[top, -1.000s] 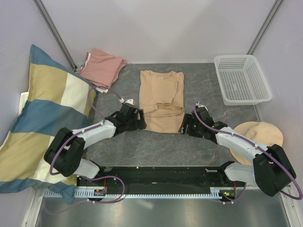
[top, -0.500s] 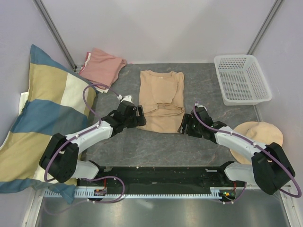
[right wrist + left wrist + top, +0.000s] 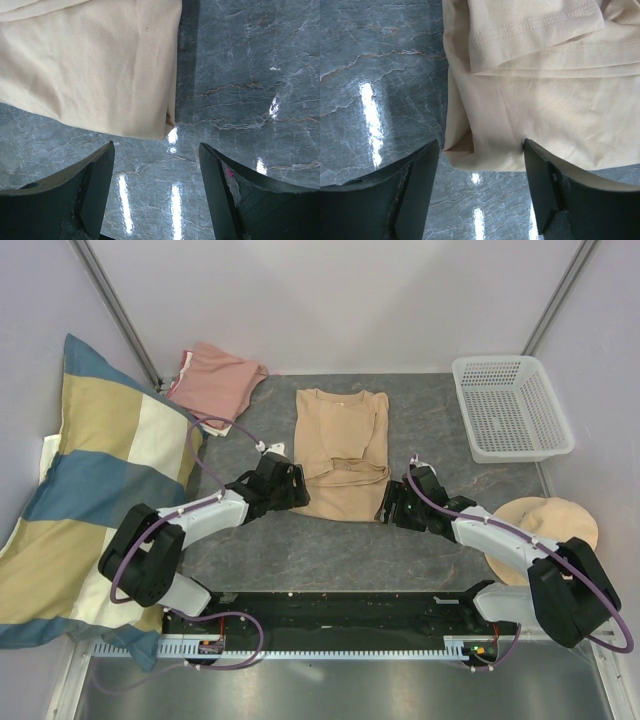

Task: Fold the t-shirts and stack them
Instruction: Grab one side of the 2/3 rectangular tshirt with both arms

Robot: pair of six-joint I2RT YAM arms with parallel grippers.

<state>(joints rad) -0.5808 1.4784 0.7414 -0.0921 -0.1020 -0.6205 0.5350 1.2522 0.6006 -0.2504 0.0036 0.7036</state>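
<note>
Tan folded cloth t-shirt (image 3: 340,455) lies centred on the desk (image 3: 300,550); left hand (image 3: 480,145) and right hand (image 3: 156,146) gape apart at its near corners.

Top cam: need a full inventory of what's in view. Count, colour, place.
tan t-shirt: 1, peach-beige, partly folded, middle of the table
pink t-shirt: 1, salmon, bundled, far left corner
basket: 1, white plastic mesh, far right corner
pillow: 1, blue, yellow and cream stripes, along the left edge
domed hat-like thing: 1, beige, right side, partly behind the right arm
table: 1, dark grey marbled top
left gripper: 1, black fingers, open, straddling the tan t-shirt's near left corner
right gripper: 1, black fingers, open, at its near right corner
</note>
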